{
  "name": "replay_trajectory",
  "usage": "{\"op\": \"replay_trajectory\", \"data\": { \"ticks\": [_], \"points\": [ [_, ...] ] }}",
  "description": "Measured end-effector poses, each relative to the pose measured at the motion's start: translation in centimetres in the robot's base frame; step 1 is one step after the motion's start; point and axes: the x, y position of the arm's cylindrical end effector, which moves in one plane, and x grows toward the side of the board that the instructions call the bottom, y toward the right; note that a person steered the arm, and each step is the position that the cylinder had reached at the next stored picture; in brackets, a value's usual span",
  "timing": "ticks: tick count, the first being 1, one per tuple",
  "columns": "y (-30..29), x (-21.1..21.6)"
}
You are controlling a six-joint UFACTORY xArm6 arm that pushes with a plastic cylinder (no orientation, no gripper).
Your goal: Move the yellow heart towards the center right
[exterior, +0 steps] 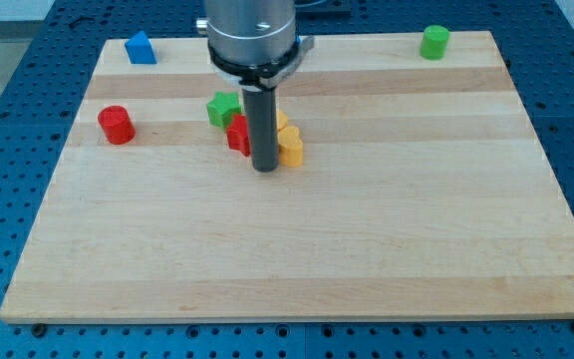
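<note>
Tip [265,168] beside yellow heart [290,148]

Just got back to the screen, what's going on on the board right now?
My tip is down on the wooden board, in a tight cluster near the upper middle. The yellow heart sits just to the view's right of the rod, a red block just to its left, and a green block behind that. The heart is still near the middle, not yet at the centre right. A red cylinder, blue block and green cylinder stand apart.
</note>
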Motion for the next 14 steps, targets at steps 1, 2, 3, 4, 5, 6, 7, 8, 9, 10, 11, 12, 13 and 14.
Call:
{"op": "replay_trajectory", "data": {
  "ticks": [1,2,3,4,5,6,7,8,9,10,11,12,13,14],
  "points": [
    [-1.4,-0.4],
    [-0.6,-1.4],
    [3.4,-1.4],
    [7.9,-2.0],
    [10.8,-3.3],
    [10.8,-5.1],
    [10.8,-6.2],
    [9.3,-7.8],
    [9.7,-8.5],
    [13.8,-8.5],
    [15.5,-8.5],
    [15.3,-8.5],
    [13.3,-8.5],
    [12.9,-8.2]
  ]
}}
